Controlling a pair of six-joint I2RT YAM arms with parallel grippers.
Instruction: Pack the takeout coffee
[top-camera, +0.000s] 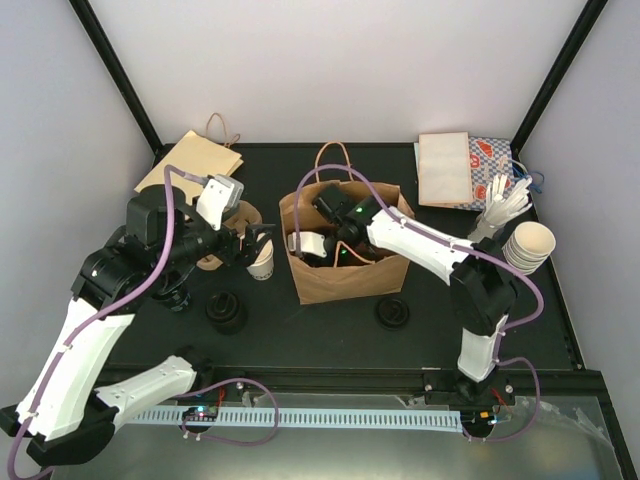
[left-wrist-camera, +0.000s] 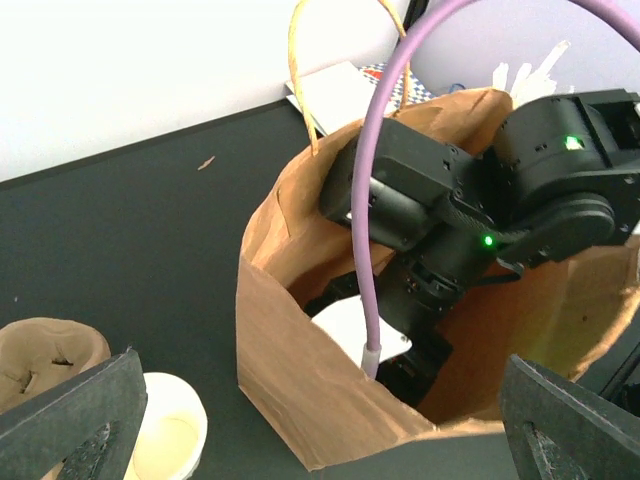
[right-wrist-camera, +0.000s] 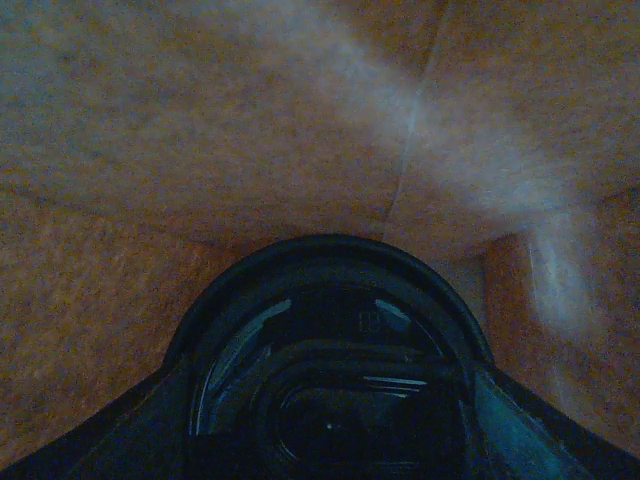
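A black lid (top-camera: 227, 311) and a second lid (top-camera: 392, 313) lie nearest on the bench (top-camera: 330, 345). Beyond them the left gripper (top-camera: 258, 244) hangs with jaws spread wide, gripping nothing. The takeout coffee (top-camera: 262, 263) stands upright just beside one finger, left of the open paper bag (top-camera: 345, 278). The right gripper (right-wrist-camera: 325, 440) is sunk inside that bag. A dark round lid (right-wrist-camera: 330, 330) sits close before it, and I cannot tell how its jaws stand.

The paper bag (top-camera: 340, 282) is brown. The small cup (top-camera: 263, 265) is white outside, cream inside. The table (top-camera: 320, 335) is black. The cable (left-wrist-camera: 367, 220) is purple. The far packet (top-camera: 488, 165) has red and blue print.
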